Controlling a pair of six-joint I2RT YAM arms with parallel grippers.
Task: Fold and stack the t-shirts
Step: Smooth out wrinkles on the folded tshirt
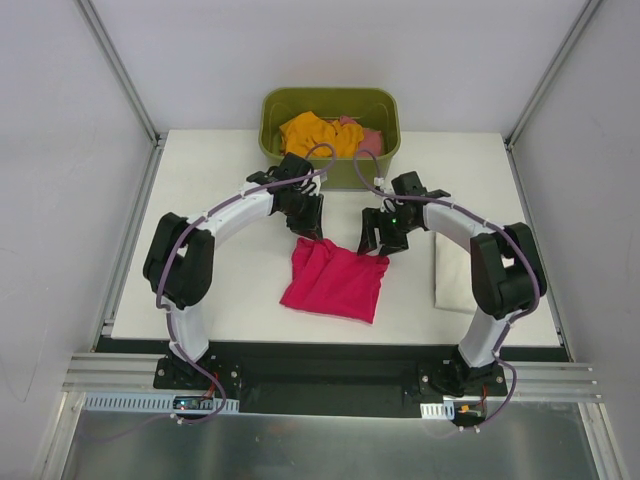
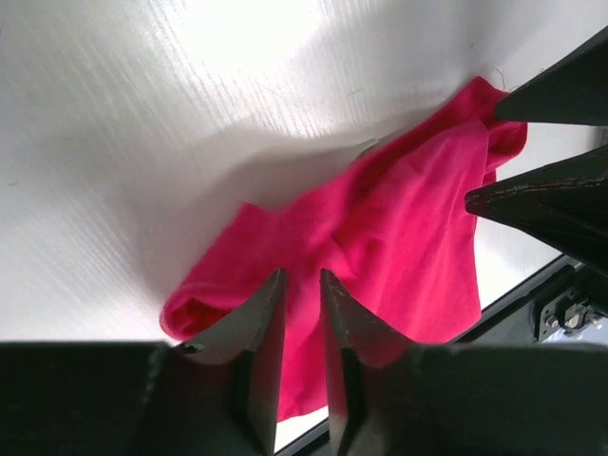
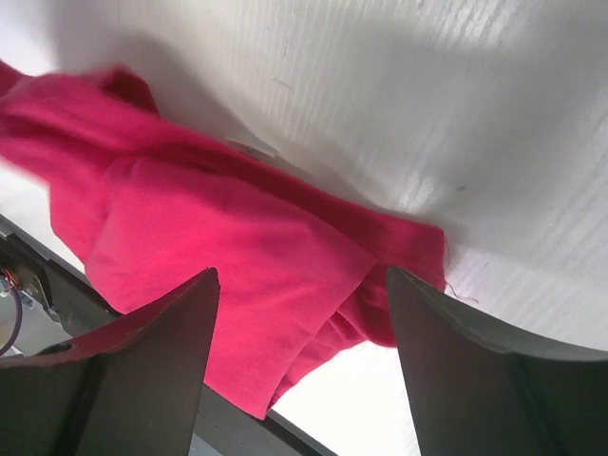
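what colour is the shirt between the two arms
The shirt is crimson-pink, clearest in the left wrist view.

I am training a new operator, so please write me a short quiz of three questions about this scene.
1. True or false: the right gripper stands wide open over the crimson-pink cloth t-shirt.
2. Which t-shirt colour shows inside the olive-green plastic tub? A orange, B blue, C black.
3. Near which arm does the folded cream-white cloth t-shirt lie?
Key: 1 true; 2 A; 3 the right arm.
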